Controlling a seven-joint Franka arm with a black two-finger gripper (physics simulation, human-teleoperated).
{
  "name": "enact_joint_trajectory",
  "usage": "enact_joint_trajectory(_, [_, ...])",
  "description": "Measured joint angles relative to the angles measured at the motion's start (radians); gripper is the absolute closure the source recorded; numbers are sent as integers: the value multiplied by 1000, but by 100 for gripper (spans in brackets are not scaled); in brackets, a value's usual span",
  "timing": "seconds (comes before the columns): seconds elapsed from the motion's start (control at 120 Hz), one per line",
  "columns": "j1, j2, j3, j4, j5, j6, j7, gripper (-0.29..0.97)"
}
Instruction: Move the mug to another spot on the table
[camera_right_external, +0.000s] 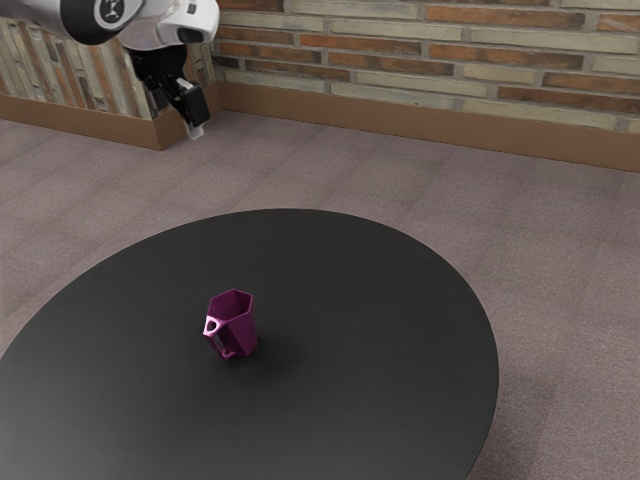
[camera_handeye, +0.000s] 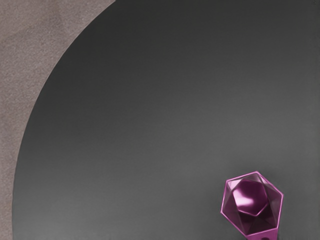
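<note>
Pincer (camera_right_external: 180, 117) jaws are seen parted and empty, held high above the far edge of the table (camera_right_external: 390, 330), well apart from the mug (camera_right_external: 233, 322), which stands upright near the middle of the round top. For the approach to be done well, the hand is best brought over the mug and lowered straight down, with the fingers lined up across two opposite flat faces rather than across its corners, so that a firm, square hold can be expected. The handle (camera_right_external: 214, 329), which points toward the exterior view's left, is better kept out from between the jaws. A clean lift off the surface before any sideways travel is judged wise, since dragging could tip the mug. The mug is made of a glossy magenta material, faceted into a hexagonal rim and a tapering body, with a small angular handle; in the wrist view its shiny inner floor (camera_handeye: 248, 196) is shown from above. The table is matte black, smooth and round-edged. Beyond it, a dull mauve carpet (camera_right_external: 470, 190) with a fine weave is laid, and a rough brick wall (camera_right_external: 450, 45) is seen behind.
</note>
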Motion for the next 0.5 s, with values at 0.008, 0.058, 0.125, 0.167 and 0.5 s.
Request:
enact_joint_trajectory(0.008, [-1, 0, 0, 0, 0, 0, 0, 0])
enact_joint_trajectory(0.058, [-3, 0, 0, 0, 0, -1, 0, 0])
enact_joint_trajectory(0.125, [-5, 0, 0, 0, 0, -2, -1, 0])
enact_joint_trajectory(0.167, [-5, 0, -1, 0, 0, -2, -1, 0])
enact_joint_trajectory(0.5, [5, 0, -1, 0, 0, -3, -2, 0])
